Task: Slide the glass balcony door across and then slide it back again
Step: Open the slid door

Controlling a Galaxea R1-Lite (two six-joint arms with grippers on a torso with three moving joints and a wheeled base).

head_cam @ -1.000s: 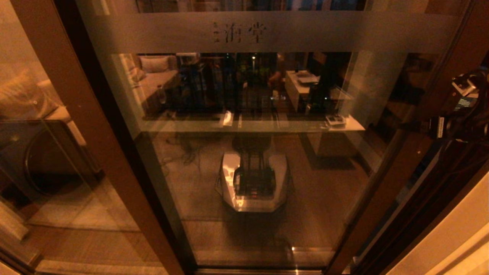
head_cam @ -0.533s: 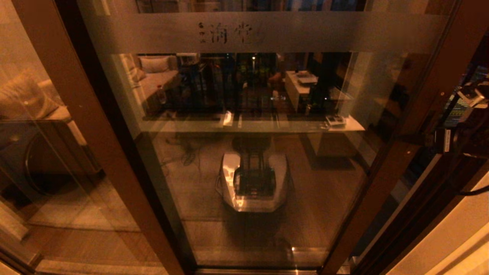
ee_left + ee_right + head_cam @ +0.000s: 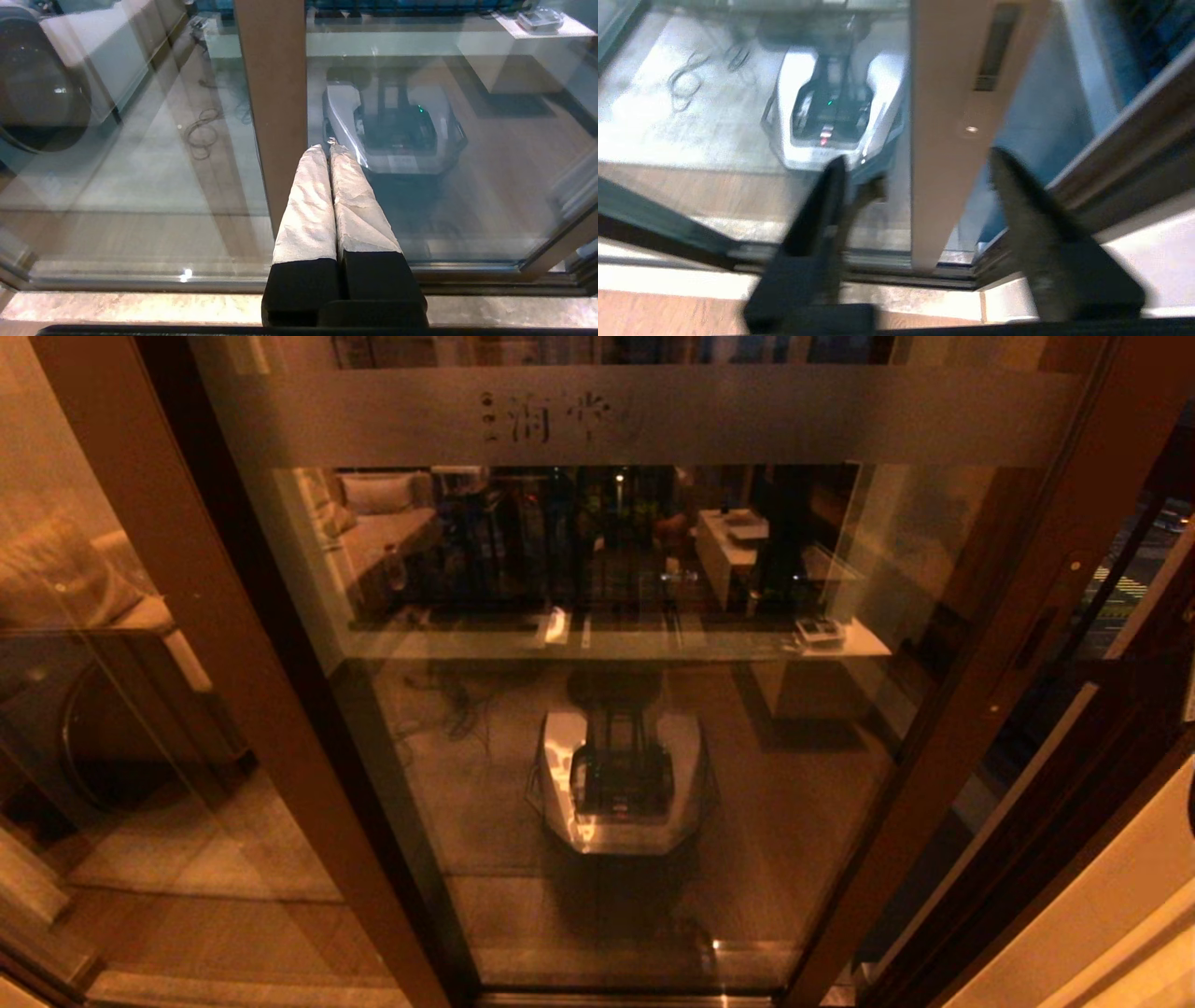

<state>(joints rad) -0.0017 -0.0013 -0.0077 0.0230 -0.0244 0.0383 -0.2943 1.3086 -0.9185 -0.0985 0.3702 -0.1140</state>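
Observation:
The glass balcony door (image 3: pixel 653 756) fills the head view, its frosted band with etched characters (image 3: pixel 551 418) near the top. Its dark brown right stile (image 3: pixel 990 691) carries the narrow handle slot (image 3: pixel 1032 639). A gap shows between that stile and the jamb. My right gripper (image 3: pixel 917 156) is open and held back from the door; in the right wrist view the stile (image 3: pixel 943 140) and slot (image 3: pixel 997 46) lie beyond its fingers, untouched. My left gripper (image 3: pixel 327 147) is shut and empty, pointing at the glass beside the wide brown post (image 3: pixel 275 93). Only a bit of my right gripper shows at the right edge of the head view.
The fixed panel's wide post (image 3: pixel 187 616) stands at the left, a round-doored machine (image 3: pixel 112 728) behind it. The door jamb (image 3: pixel 1074 821) and a pale wall (image 3: pixel 1120 915) close the right side. The floor track (image 3: pixel 878 270) runs under the door. My base is reflected in the glass (image 3: pixel 621 784).
The door has slid a little to the left, opening a gap at its right stile. My right gripper has let go of the stile and drawn back to the right edge of the head view.

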